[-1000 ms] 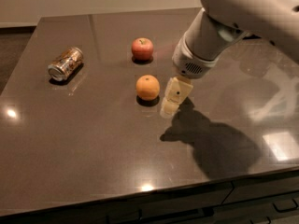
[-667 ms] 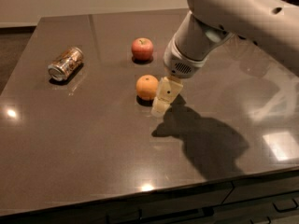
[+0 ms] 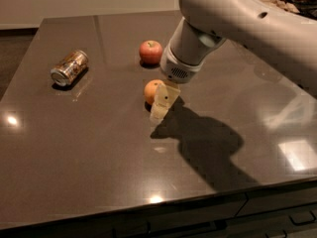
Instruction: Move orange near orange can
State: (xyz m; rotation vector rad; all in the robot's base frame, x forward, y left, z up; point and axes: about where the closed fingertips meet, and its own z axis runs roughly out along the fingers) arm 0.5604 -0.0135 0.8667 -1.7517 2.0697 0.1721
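The orange (image 3: 150,90) sits near the middle of the dark table (image 3: 99,148), partly hidden by my gripper. My gripper (image 3: 161,103) hangs from the white arm (image 3: 237,24) and reaches down right at the orange's right side, its pale fingers (image 3: 159,108) in front of the fruit. The orange can (image 3: 69,67) lies on its side at the left of the table, its silver end facing front-left, well apart from the orange.
A red apple (image 3: 150,52) stands behind the orange, close to the arm's wrist. The table's front edge runs along the bottom of the view and its left edge is just past the can.
The arm has swung left and the gripper has closed in on the orange, from beside it to overlapping its right side. The orange, can and apple have not moved.
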